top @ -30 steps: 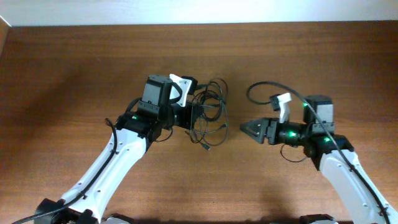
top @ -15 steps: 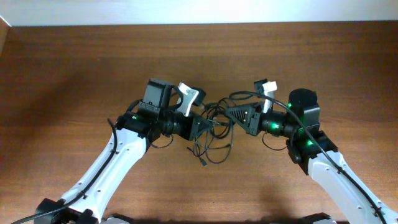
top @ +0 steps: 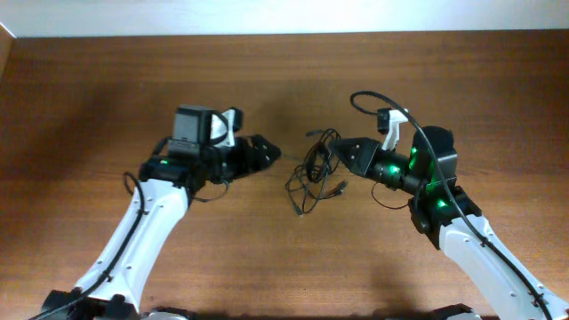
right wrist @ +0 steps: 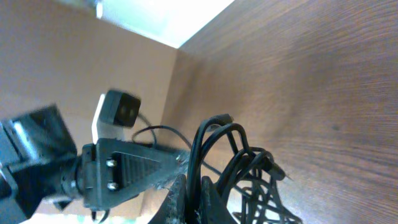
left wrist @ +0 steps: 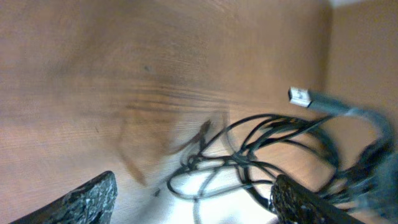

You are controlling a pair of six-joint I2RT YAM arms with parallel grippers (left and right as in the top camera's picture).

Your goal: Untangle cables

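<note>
Cables bunch in a small tangle between my arms, pinched at their right edge by my right gripper while my left gripper stands wide nearby, so I'd grab one separate loop and pull apart gently.

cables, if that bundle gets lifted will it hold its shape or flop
Probably floppy: the cables lie in thin slack loops and would likely droop from the right end effector pinching them. Likely light, being so thin. The loops cross, so pulling one strand may drag the whole bundle.
</note>
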